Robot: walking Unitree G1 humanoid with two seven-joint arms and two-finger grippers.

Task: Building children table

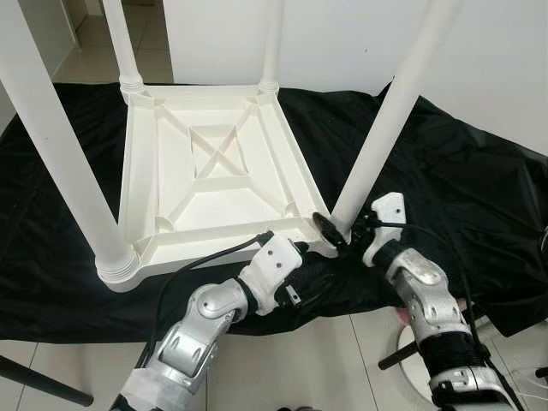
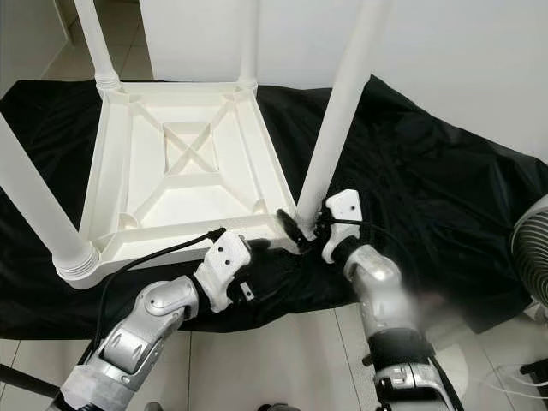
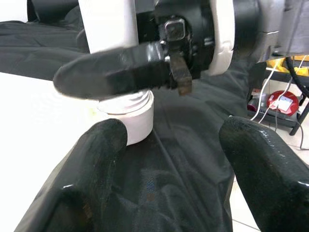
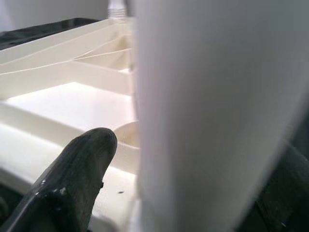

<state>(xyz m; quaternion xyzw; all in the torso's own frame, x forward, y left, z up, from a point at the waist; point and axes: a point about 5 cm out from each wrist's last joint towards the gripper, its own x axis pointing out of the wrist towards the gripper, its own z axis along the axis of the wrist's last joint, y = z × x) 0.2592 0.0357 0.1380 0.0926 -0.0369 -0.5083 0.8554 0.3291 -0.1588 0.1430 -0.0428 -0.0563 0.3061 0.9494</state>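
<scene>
Black cloth (image 1: pixel 445 163) on worktable above tiled floor (image 1: pixel 342 368), upturned table (image 1: pixel 214 163), right pincer (image 1: pixel 342 233) open around leg (image 1: pixel 385 128), left pincer (image 3: pixel 169 159) released

Worktable above a pale tiled floor (image 1: pixel 342 360), spread with a crumpled black sheet (image 1: pixel 462 171), carrying an upturned white plastic table (image 1: pixel 214 171) that rests flat on it with four legs pointing up.

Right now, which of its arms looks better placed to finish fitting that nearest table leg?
Probably the right. The right gripper is open around the leg at its base, while the left gripper sits open beside it on the black cloth.
</scene>
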